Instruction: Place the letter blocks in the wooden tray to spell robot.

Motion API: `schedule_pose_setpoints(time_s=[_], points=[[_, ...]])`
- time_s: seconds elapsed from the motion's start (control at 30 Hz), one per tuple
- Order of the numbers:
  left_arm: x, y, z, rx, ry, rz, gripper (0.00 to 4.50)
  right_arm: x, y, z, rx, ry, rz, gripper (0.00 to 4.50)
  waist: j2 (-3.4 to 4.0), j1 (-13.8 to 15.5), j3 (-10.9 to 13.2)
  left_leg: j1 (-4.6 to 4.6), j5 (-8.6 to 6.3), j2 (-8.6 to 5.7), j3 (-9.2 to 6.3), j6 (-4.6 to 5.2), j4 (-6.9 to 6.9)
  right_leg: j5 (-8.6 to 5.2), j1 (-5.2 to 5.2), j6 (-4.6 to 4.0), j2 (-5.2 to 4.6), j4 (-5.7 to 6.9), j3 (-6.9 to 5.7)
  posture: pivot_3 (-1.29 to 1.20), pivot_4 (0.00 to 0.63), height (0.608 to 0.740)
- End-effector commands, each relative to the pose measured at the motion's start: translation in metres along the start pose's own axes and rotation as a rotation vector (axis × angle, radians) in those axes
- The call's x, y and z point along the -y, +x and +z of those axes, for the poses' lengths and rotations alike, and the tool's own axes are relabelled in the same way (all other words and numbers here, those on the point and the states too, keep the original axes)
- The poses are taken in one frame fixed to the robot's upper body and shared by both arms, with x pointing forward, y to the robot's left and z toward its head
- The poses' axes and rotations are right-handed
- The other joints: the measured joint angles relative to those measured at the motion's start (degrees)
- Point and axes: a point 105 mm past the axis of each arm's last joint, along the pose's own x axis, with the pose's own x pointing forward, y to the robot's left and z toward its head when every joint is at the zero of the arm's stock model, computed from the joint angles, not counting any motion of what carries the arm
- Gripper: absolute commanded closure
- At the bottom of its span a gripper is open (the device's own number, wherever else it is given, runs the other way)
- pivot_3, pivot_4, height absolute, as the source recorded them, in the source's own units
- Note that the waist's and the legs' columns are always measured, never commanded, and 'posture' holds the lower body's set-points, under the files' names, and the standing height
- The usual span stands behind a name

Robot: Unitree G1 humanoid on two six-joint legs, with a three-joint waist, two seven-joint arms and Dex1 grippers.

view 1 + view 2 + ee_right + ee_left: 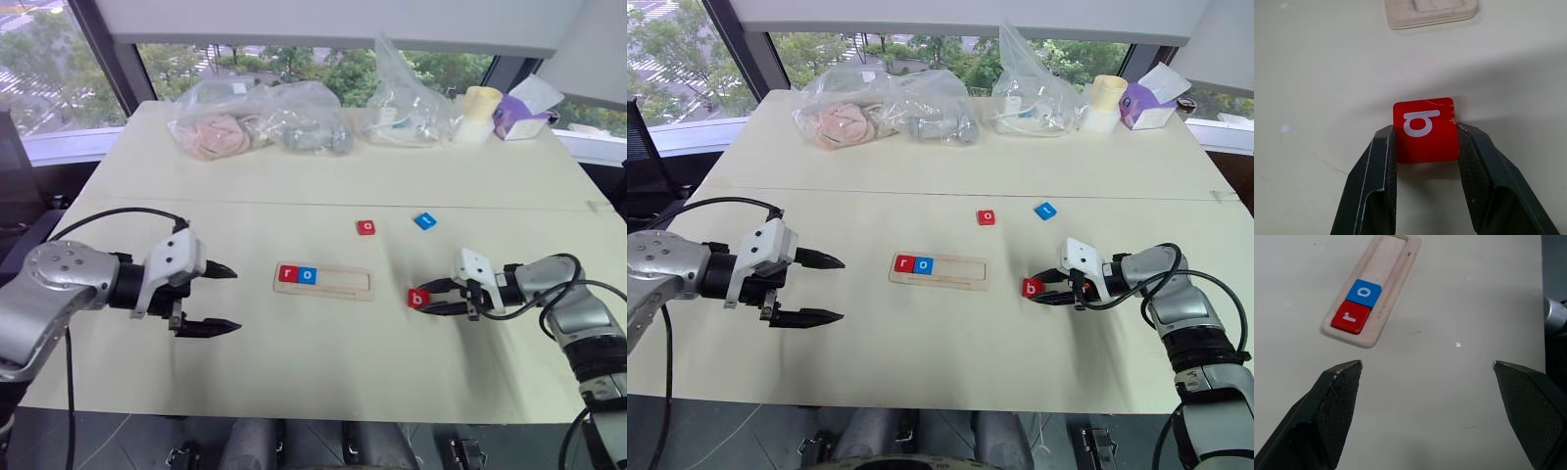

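Right wrist view: red "b" block [1425, 131] between right end effector [1425, 142] fingers.

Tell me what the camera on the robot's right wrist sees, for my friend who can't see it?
The right gripper pinches a red letter block marked b between its two black fingers, just over the pale table. One end of the wooden tray lies beyond it.

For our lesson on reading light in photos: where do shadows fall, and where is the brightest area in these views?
Right wrist view: a soft shadow lies on the table around the right pincer and its red b block. Left wrist view: even light, faint shadow beside the tray. Eye views: the windows behind the table are brightest; the plastic bags catch small glints.
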Motion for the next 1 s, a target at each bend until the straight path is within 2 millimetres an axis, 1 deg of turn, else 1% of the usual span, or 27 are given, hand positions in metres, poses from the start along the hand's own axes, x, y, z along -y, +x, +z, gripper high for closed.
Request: schedule_pose_setpoints(time_s=[0.03, 0.07, 0.13, 0.17, 0.2, 0.3, 0.43, 0.57, 0.73, 1.0], points=[[-0.004, -0.006, 0.006, 0.014, 0.024, 0.039, 0.00, 0.001, 0.001, 0.053, 0.169, 0.018, -0.009, 3.36, 0.02, -0.2, 0.0, -0.01, 0.00, 0.01, -0.01, 0.00, 0.00, 0.00, -0.02, -0.01, -0.03, 0.01, 0.00, 0.00, 0.150, 0.739], [-0.005, -0.006, 0.006, 0.014, 0.022, 0.044, 0.00, 0.000, 0.002, 0.063, 0.185, 0.024, -0.008, 3.36, 0.02, -0.3, 0.0, -0.01, 0.00, 0.03, -0.01, -0.01, 0.00, 0.02, -0.04, -0.03, -0.04, 0.02, 0.04, 0.00, 0.150, 0.739], [-0.009, -0.007, 0.005, 0.019, 0.013, 0.062, 0.00, -0.008, 0.017, 0.100, 0.210, -0.049, 0.018, 3.36, 0.11, -0.3, 0.1, -0.01, -0.01, 0.05, -0.03, -0.02, -0.01, 0.04, -0.05, -0.06, -0.06, 0.03, 0.08, 0.00, 0.150, 0.739], [-0.011, -0.008, 0.005, 0.021, 0.009, 0.068, 0.00, -0.012, 0.024, 0.112, 0.208, -0.070, 0.026, 3.36, 0.13, -0.4, 0.1, -0.02, -0.01, 0.05, -0.03, -0.03, -0.02, 0.06, -0.11, -0.11, -0.09, 0.04, 0.09, 0.00, 0.150, 0.739], [-0.012, -0.008, 0.005, 0.022, 0.006, 0.070, 0.00, -0.014, 0.028, 0.118, 0.203, -0.079, 0.028, 3.36, 0.12, -0.3, 0.1, -0.04, -0.01, 0.06, -0.03, -0.04, -0.03, 0.09, -0.15, -0.14, -0.10, 0.04, 0.10, 0.00, 0.150, 0.739], [-0.015, -0.005, 0.000, 0.017, 0.004, 0.074, 0.00, -0.008, 0.053, 0.128, 0.187, -0.073, 0.010, 3.36, 0.10, -0.1, 0.0, -0.06, -0.04, 0.06, -0.13, -0.11, -0.09, 0.10, -0.31, -0.20, -0.14, 0.00, 0.07, 0.00, 0.150, 0.739], [-0.018, -0.003, 0.000, 0.023, 0.002, 0.080, 0.00, -0.006, 0.076, 0.128, 0.154, -0.090, 0.017, 3.36, 0.10, 0.1, 0.0, -0.26, -0.13, -0.12, -0.08, -0.25, -0.16, 0.19, -0.64, -0.36, -0.44, -0.03, 0.05, 0.00, 0.150, 0.739], [-0.015, -0.001, -0.001, 0.028, -0.007, 0.087, 0.00, -0.002, 0.095, 0.124, 0.118, -0.109, 0.028, 3.36, 0.10, -0.4, 0.0, -0.78, -0.10, -0.18, 0.11, -0.20, -0.15, 0.35, -0.95, -0.55, -0.53, -0.04, 0.04, 0.00, 0.150, 0.739], [-0.013, -0.001, -0.003, 0.032, -0.019, 0.099, 0.00, 0.004, 0.104, 0.123, 0.088, -0.132, 0.035, 3.36, 0.10, -0.5, 0.0, -0.84, -0.01, -0.11, 0.13, -0.06, -0.15, 0.35, -1.03, -0.54, -0.45, -0.01, -0.07, 0.00, 0.150, 0.739], [-0.010, 0.002, -0.005, 0.036, -0.029, 0.110, 0.00, 0.001, 0.109, 0.121, 0.072, -0.139, 0.057, 3.36, 0.10, -0.3, 0.0, -0.83, 0.00, -0.10, 0.13, -0.05, -0.12, 0.35, -1.00, -0.53, -0.40, 0.00, -0.11, 0.00, 0.150, 0.739]])
